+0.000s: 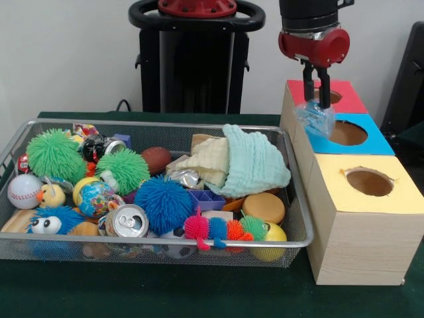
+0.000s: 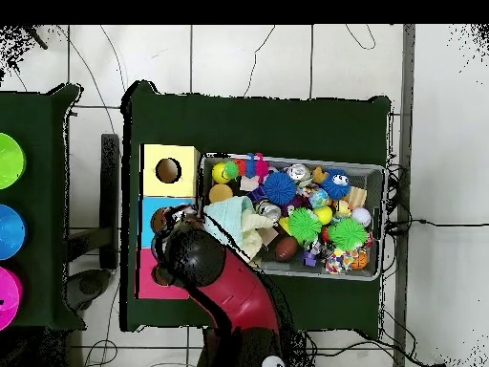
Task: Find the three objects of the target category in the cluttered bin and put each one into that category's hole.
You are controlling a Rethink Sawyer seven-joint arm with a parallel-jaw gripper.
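One clear plastic piece [image 1: 315,118] in end effector [image 1: 317,99]; overhead hides it.

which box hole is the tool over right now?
The blue hole, the middle of three; the tool hangs at its edge holding crumpled clear plastic.

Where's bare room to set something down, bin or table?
Bin is packed edge to edge. Free: the green table strip in front of the bin, and the box tops around the holes. The pincer, holding a clear crumpled plastic piece, crowds the red and blue tops.
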